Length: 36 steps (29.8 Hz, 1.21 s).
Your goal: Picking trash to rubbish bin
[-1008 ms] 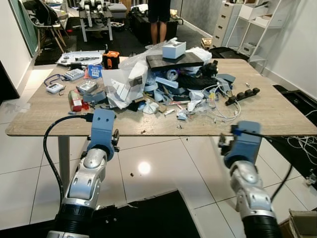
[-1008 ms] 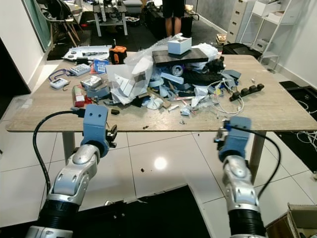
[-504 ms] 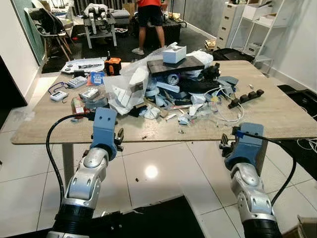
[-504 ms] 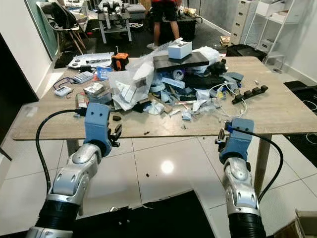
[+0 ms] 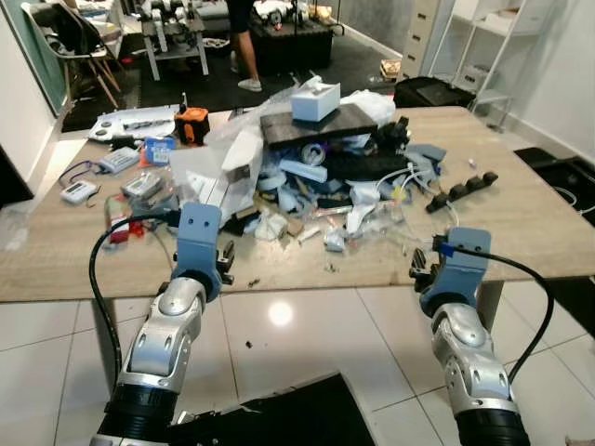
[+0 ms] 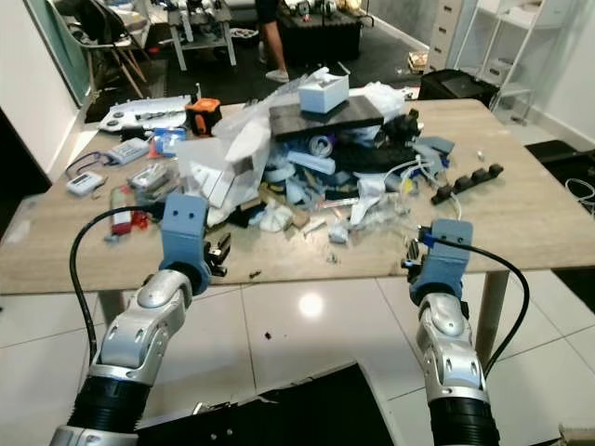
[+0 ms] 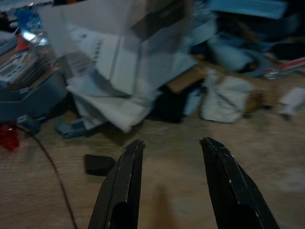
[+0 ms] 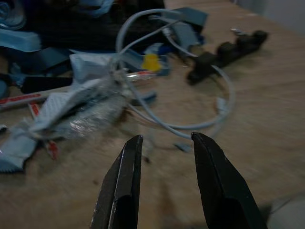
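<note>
- Left gripper (image 7: 169, 145) hangs just above the near edge of the wooden bench (image 5: 56, 269), fingers spread apart with nothing between them, only bare wood underneath.
- Right in front of it: a small black block (image 7: 99, 163) lying on the wood, and past that a crumpled white bag (image 7: 119, 62) of papers and a blue-grey case (image 7: 33, 98).
- Right gripper (image 8: 164, 140) is also parted and empty, not touching anything, over the bench's near edge on the right side.
- Ahead of the right gripper there's a loop of white cable (image 8: 190, 119), a crinkly clear wrapper (image 8: 81, 112) and a black power strip (image 8: 228, 50) further back.
- The trash pile (image 5: 316, 177) sits mid-bench, well in front of both grippers: scraps, blue bits, a dark board with a white box (image 5: 314, 100) on top.
- Off to the left of the pile: an orange-black tool (image 5: 191, 124) and some small gadgets.
- A person's legs (image 5: 244, 42) are visible way back beyond the bench.
</note>
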Available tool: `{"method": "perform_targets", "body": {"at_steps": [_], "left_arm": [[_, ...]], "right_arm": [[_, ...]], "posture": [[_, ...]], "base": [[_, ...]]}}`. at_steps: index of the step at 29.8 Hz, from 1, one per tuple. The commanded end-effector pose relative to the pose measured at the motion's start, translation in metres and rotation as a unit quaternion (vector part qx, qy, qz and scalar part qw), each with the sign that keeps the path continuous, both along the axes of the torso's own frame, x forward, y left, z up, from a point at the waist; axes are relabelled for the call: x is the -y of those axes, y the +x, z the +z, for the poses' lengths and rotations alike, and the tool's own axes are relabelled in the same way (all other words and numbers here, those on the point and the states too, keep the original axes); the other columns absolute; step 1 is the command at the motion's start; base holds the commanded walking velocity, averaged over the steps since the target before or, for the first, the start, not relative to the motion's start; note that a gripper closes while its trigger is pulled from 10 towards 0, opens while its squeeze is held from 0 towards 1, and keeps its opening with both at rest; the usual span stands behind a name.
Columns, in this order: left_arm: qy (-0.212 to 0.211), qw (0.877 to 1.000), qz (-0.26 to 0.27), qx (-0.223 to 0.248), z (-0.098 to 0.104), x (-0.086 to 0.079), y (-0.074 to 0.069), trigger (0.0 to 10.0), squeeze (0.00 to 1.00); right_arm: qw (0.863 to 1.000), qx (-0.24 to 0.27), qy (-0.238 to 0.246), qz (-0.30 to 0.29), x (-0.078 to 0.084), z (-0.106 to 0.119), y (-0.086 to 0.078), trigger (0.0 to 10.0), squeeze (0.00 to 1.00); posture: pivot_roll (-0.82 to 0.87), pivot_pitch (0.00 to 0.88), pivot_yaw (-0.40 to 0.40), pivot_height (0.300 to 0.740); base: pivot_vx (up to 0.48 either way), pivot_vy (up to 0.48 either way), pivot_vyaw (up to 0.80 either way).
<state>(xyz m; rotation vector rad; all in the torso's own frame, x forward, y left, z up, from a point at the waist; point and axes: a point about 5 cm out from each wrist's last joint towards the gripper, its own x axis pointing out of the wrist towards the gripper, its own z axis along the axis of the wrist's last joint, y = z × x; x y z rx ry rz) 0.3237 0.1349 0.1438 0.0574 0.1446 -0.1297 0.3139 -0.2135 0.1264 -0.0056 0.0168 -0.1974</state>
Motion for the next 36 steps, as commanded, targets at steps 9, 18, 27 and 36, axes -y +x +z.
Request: {"method": "perform_targets", "body": {"at_steps": [9, 18, 27, 36], "left_arm": [[0.007, 1.000, 0.003, -0.007, -0.0048, 0.0000, -0.0031, 10.0, 0.00], [0.013, 1.000, 0.000, -0.005, -0.0042, 0.0008, -0.0033, 10.0, 0.00], [0.020, 1.000, -0.005, -0.006, -0.0030, 0.0008, -0.0024, 10.0, 0.00], [0.011, 1.000, -0.002, -0.008, -0.0029, 0.0015, -0.0023, 10.0, 0.00]], "right_arm": [[1.000, -0.001, -0.003, 0.007, -0.0045, 0.0008, 0.0007, 10.0, 0.00], [1.000, -0.003, -0.002, 0.007, -0.0036, 0.0001, 0.0011, 10.0, 0.00], [1.000, -0.009, 0.001, 0.006, -0.0031, -0.0028, 0.0009, 10.0, 0.00], [1.000, -0.018, 0.001, 0.005, -0.0024, -0.0068, -0.0017, 10.0, 0.00]], "posture": [[0.07, 0.000, 0.036, 0.740], [0.08, 0.000, 0.033, 0.740], [0.08, 0.000, 0.037, 0.740], [0.08, 0.000, 0.039, 0.740]], "base": [[0.062, 0.000, 0.00], [0.000, 0.000, 0.00], [0.000, 0.000, 0.00], [0.000, 0.000, 0.00]]}}
